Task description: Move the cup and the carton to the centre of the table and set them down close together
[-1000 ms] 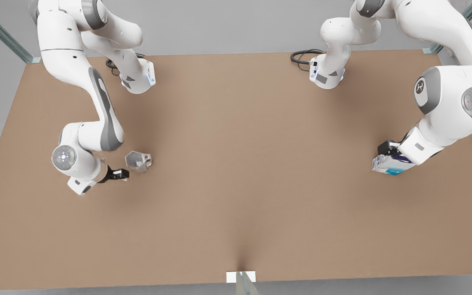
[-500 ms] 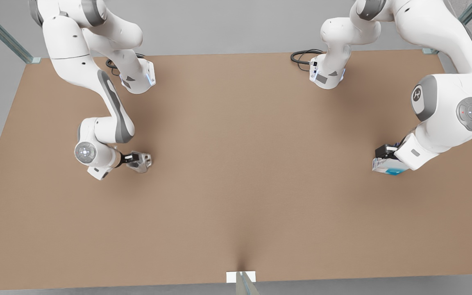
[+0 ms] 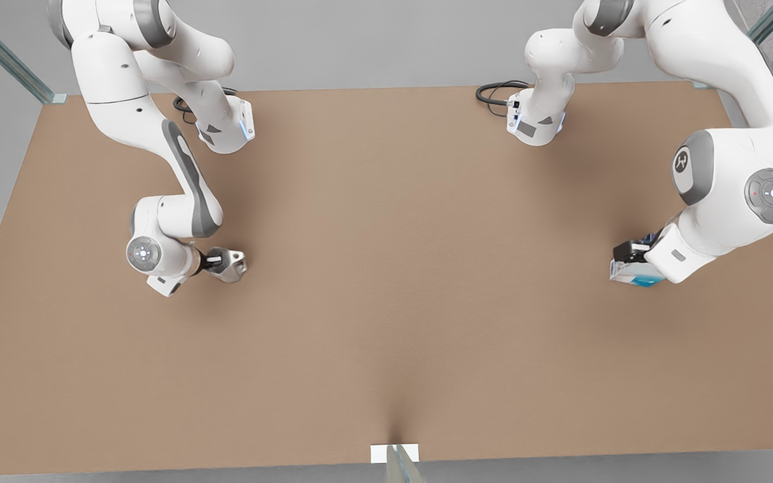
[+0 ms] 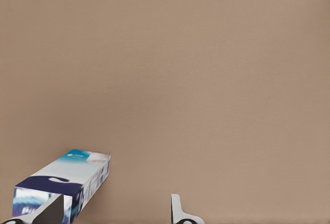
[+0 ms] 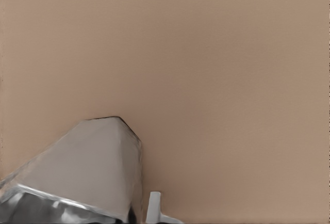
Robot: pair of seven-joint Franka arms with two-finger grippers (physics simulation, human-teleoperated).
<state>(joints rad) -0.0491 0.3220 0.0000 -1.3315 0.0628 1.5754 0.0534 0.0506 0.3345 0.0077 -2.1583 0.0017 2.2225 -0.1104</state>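
Observation:
The silvery faceted cup (image 3: pixel 231 263) stands on the brown table (image 3: pixel 386 282) at the front view's left. My right gripper (image 3: pixel 215 258) reaches it from the side and is shut on it. In the right wrist view the cup (image 5: pixel 82 172) sits against one fingertip (image 5: pixel 153 206); the other is hidden behind it. The white, blue and teal carton (image 3: pixel 630 275) lies at the front view's right. My left gripper (image 3: pixel 631 251) hangs over it, open. In the left wrist view the carton (image 4: pixel 67 180) lies by one finger (image 4: pixel 54 208), partly inside the gap.
Both arm bases (image 3: pixel 225 131) (image 3: pixel 535 121) stand at the table's far edge with a black cable (image 3: pixel 494 90) beside each. A white tab (image 3: pixel 394 453) sits at the near edge. Bare brown tabletop stretches between the two objects.
My right gripper moved across onto the cup and closed on it, and the cup shifted slightly. The left arm's wrist sank a little over the carton, which stayed in place.

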